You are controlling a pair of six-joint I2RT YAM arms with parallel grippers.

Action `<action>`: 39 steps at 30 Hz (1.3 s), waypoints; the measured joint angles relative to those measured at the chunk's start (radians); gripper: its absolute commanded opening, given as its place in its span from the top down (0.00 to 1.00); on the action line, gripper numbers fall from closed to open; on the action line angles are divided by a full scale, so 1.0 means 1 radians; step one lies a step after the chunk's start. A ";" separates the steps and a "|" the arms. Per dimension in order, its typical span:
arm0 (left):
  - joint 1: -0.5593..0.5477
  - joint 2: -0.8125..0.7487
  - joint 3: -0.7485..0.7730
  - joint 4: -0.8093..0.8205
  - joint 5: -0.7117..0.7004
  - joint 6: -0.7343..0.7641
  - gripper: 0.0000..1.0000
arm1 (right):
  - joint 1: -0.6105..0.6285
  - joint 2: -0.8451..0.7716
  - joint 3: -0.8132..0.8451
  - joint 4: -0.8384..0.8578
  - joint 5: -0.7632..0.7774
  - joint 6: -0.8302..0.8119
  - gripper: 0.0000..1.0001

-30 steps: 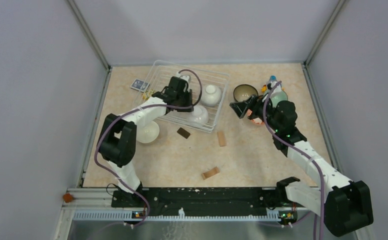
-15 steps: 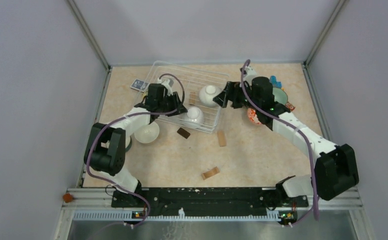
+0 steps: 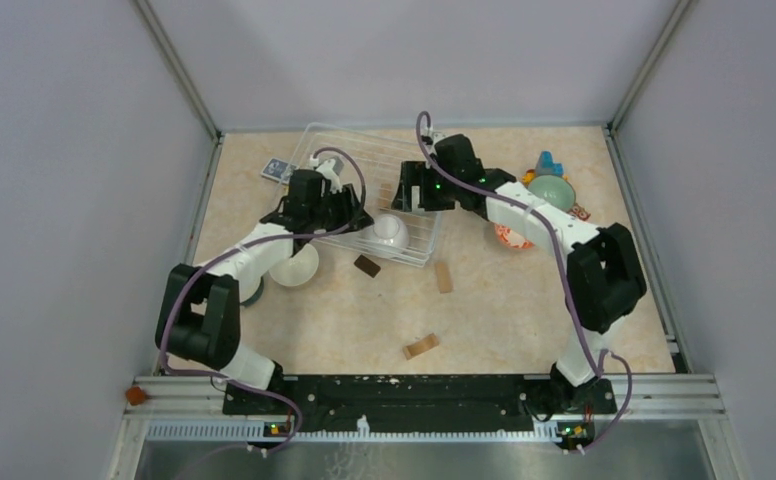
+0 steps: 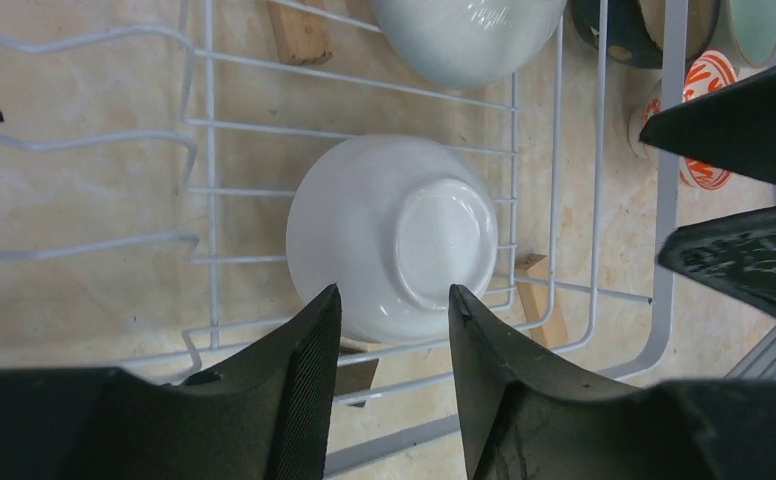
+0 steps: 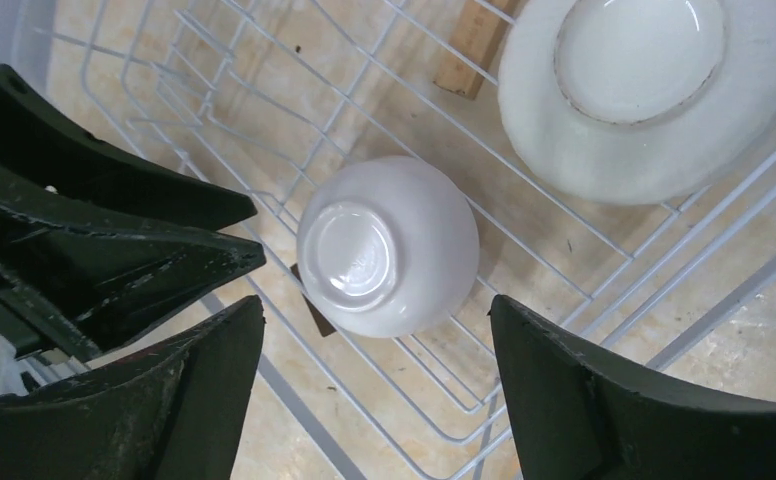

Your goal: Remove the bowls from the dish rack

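Left wrist view: small round white ceramic bowl (image 4: 394, 235), upturned, inside rectangular white wire-grid dish rack (image 4: 210, 150); left gripper (image 4: 394, 300) half-parted, empty, beside it; right gripper (image 5: 376, 310) spread wide, empty, over same bowl

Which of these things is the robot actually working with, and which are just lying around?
Part of the job: dish rack; two white bowls inside; unloaded bowls outside.
Lying about: wooden blocks; patterned card; blue toy.
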 measured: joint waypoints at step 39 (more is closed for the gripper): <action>-0.033 0.444 0.340 -0.123 -0.034 0.075 0.90 | -0.008 0.215 0.143 -0.097 -0.048 -0.072 0.23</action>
